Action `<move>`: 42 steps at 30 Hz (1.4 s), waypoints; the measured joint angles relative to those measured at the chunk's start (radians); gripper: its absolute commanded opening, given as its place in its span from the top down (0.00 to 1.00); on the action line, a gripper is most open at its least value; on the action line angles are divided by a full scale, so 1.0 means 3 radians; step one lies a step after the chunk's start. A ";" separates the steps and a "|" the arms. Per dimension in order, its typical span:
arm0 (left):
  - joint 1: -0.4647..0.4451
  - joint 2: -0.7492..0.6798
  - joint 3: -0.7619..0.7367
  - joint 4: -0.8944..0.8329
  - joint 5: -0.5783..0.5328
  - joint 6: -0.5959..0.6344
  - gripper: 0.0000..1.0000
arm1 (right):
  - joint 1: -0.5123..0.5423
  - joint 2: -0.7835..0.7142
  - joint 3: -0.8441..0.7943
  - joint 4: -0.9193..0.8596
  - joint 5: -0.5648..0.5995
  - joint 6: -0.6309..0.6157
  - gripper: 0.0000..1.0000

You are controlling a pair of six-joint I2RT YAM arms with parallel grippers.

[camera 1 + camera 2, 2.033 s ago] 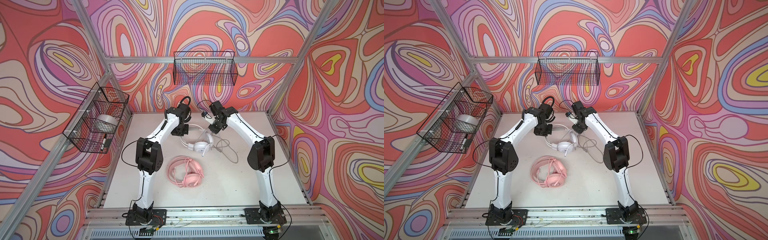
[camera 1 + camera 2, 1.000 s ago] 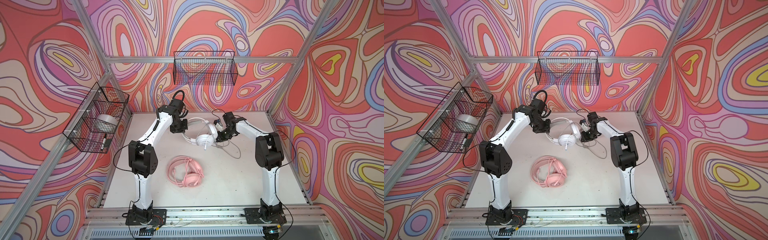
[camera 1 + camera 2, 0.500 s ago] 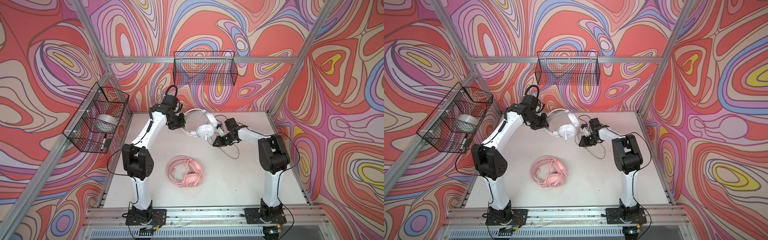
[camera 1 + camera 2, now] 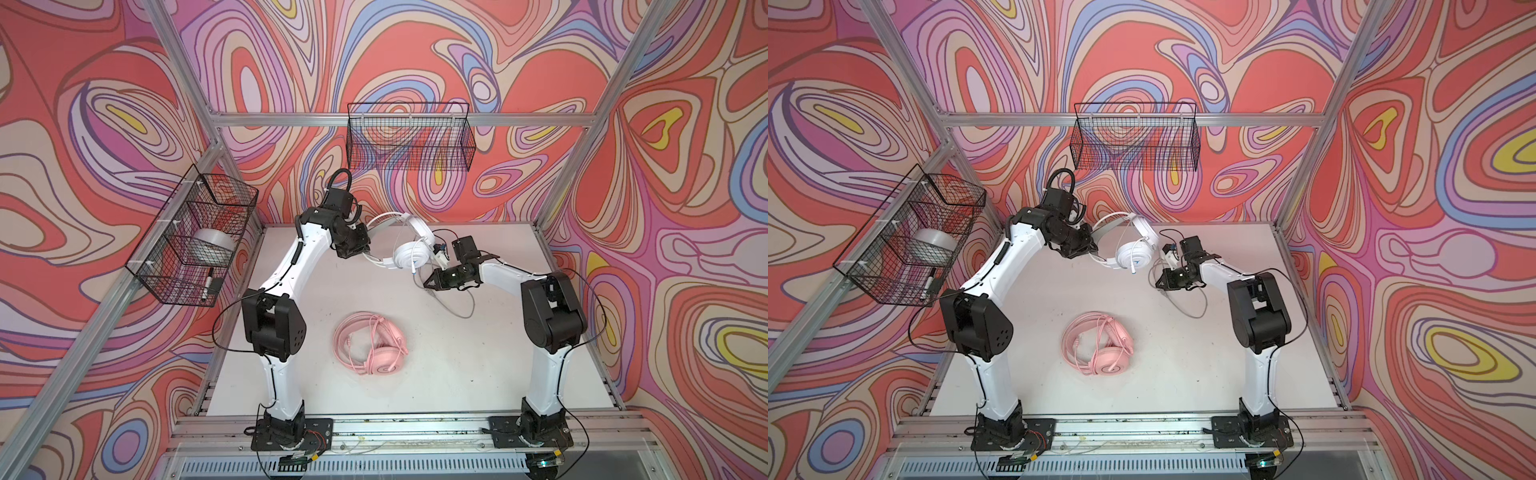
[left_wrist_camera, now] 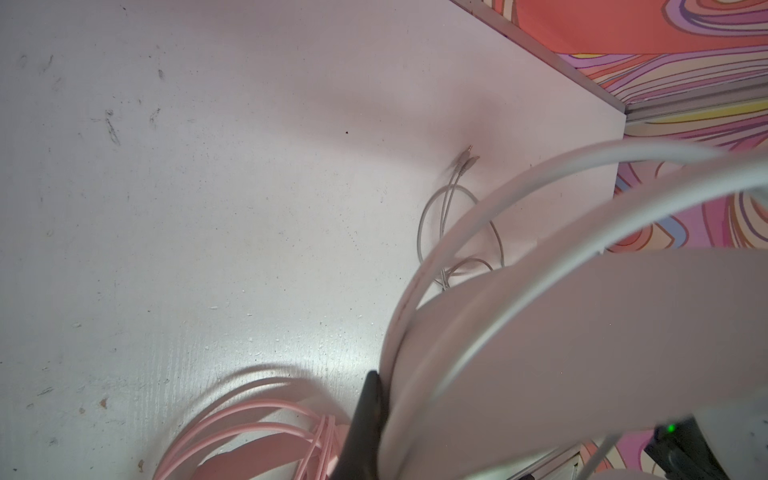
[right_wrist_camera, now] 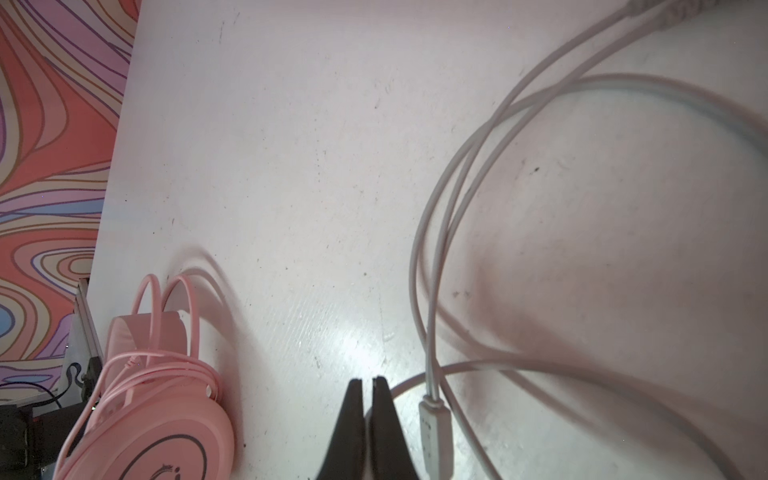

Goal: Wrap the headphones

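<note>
Lifting is the change to note. Two seconds back the white headset lay on the table between the arms. Now your left gripper has it in the air near the back wall, clamped tight on the headband with the ear cups hanging.

- The grey cable trails down from it into loose loops on the table, and its plugs lie flat at the far end.
- Your right gripper has dropped from up high to just above the table, beside those loops, and its jaws have just come together.
- In the right wrist view the tips are closed and the cable runs out from behind one finger. You cannot tell whether it is pinched or merely passed over.
- The pink headset lies near the table's middle with its cord looped round it. It looks done.

The white one has barely begun. Held up like this, its cord hangs free for winding, provided your right claw really has it. Check the catch before you swing, and reopen if it missed.
</note>
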 measured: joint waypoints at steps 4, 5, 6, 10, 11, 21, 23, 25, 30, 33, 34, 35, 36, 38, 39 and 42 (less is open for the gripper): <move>0.0046 -0.0018 -0.0056 0.0033 -0.0008 -0.0050 1.00 | -0.0003 -0.0294 -0.0029 -0.0127 0.0239 -0.0117 1.00; 0.0051 -0.0020 -0.0066 0.0038 -0.0008 -0.0057 1.00 | -0.0006 -0.0381 -0.0029 -0.0179 0.0305 -0.0156 1.00; 0.0062 -0.0024 -0.0075 0.0042 -0.0008 -0.0066 1.00 | -0.0018 -0.0454 -0.0023 -0.0237 0.0354 -0.0191 1.00; 0.0083 -0.0057 -0.0109 0.0064 -0.0006 -0.0078 1.00 | -0.0134 -0.0701 0.0131 -0.0562 0.0556 -0.0366 1.00; 0.0085 -0.0074 -0.0127 0.0069 -0.0006 -0.0080 1.00 | -0.0172 -0.0750 0.0181 -0.0652 0.0607 -0.0408 1.00; 0.0107 -0.0139 -0.0203 0.0186 0.0103 -0.0128 1.00 | -0.0381 -0.1110 0.0922 -0.1815 0.1124 -0.0863 1.00; 0.0107 -0.0139 -0.0209 0.0200 0.0141 -0.0136 1.00 | -0.0393 -0.1139 0.1081 -0.2078 0.1137 -0.0942 1.00; 0.0107 -0.0139 -0.0210 0.0212 0.0159 -0.0136 1.00 | -0.0393 -0.1146 0.1195 -0.2298 0.1114 -0.1017 1.00; 0.0107 -0.0144 -0.0226 0.0221 0.0191 -0.0135 1.00 | -0.0395 -0.1044 0.1222 -0.2640 0.1021 -0.1114 1.00; 0.0107 -0.0153 -0.0247 0.0220 0.0205 -0.0135 1.00 | -0.0395 -0.0863 0.1115 -0.2633 0.0922 -0.1111 1.00; 0.0107 -0.0154 -0.0248 0.0221 0.0209 -0.0135 1.00 | -0.0395 -0.0801 0.1052 -0.2604 0.0881 -0.1105 1.00; 0.0107 -0.0155 -0.0249 0.0221 0.0211 -0.0135 1.00 | -0.0395 -0.0738 0.0985 -0.2566 0.0838 -0.1092 1.00; 0.0107 -0.0155 -0.0249 0.0221 0.0215 -0.0136 1.00 | -0.0395 -0.0679 0.0919 -0.2514 0.0800 -0.1071 1.00; 0.0109 -0.0155 -0.0249 0.0223 0.0224 -0.0135 1.00 | -0.0395 -0.0572 0.0810 -0.2412 0.0718 -0.1024 1.00; 0.0111 -0.0155 -0.0249 0.0223 0.0229 -0.0135 1.00 | -0.0397 -0.0523 0.0774 -0.2373 0.0661 -0.0997 1.00; 0.0117 -0.0155 -0.0249 0.0221 0.0228 -0.0131 1.00 | -0.0395 -0.0470 0.0755 -0.2274 0.0504 -0.0961 1.00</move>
